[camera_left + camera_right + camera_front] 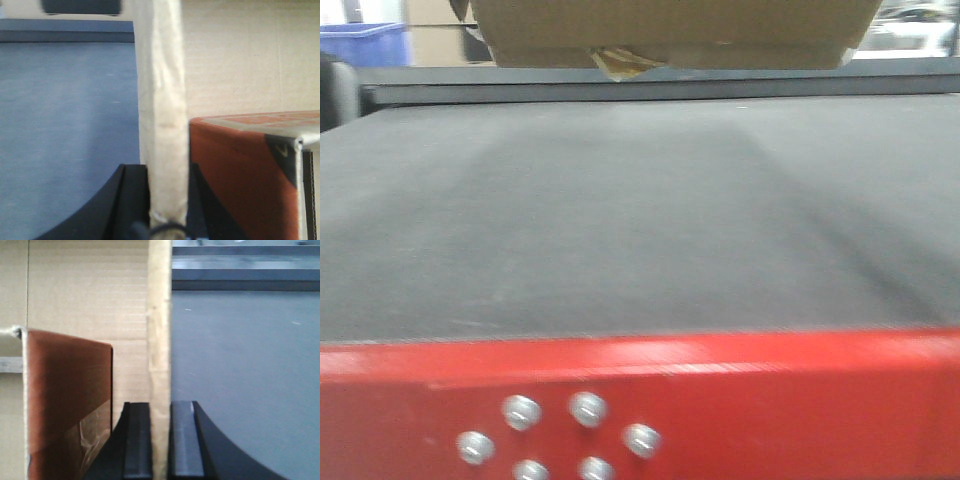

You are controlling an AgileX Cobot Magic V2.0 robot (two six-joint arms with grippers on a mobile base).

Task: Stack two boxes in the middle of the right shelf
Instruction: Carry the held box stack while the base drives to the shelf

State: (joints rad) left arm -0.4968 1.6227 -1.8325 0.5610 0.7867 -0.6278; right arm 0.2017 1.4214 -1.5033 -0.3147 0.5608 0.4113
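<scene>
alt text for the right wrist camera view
The right gripper is shut on the thin wall of a cardboard box, which runs up the middle of the frame. Left of the wall a reddish-brown carton with clear tape stands against the cardboard; right of it lies a flat grey surface.

grey deck [620,220]; red rail [800,385] (six silver bolts [587,408]); blue bin [365,42] far left

Left fingers [131,200] pinched narrow; right fingers [137,440] too.
</scene>
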